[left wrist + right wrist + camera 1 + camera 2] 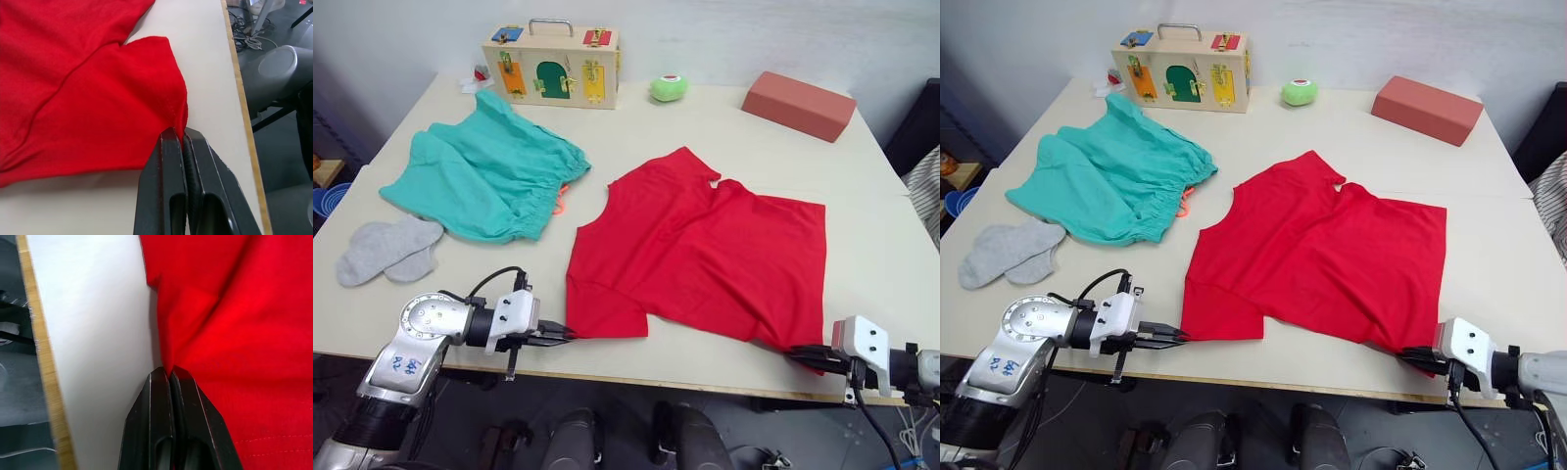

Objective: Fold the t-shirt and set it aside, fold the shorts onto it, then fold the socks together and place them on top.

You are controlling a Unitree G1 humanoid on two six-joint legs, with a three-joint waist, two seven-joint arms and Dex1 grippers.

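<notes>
Red t-shirt (705, 257) spread flat across the middle of the table (724, 127), with teal shorts (484, 176) and grey socks (389, 250) lying to the robot's left. Left gripper (183, 139) reaching in low and level from the near edge, jaws clenched on the shirt's near-left corner. Right gripper (169, 374) likewise low at the near edge, jaws clenched on the near-right corner.

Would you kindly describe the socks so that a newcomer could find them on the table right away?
Start at the table's left side, where the teal-green shorts lie spread out. Just nearer the front edge, touching the shorts' hem, lies the socks, overlapping each other. They are light grey and the smallest garment there.
</notes>
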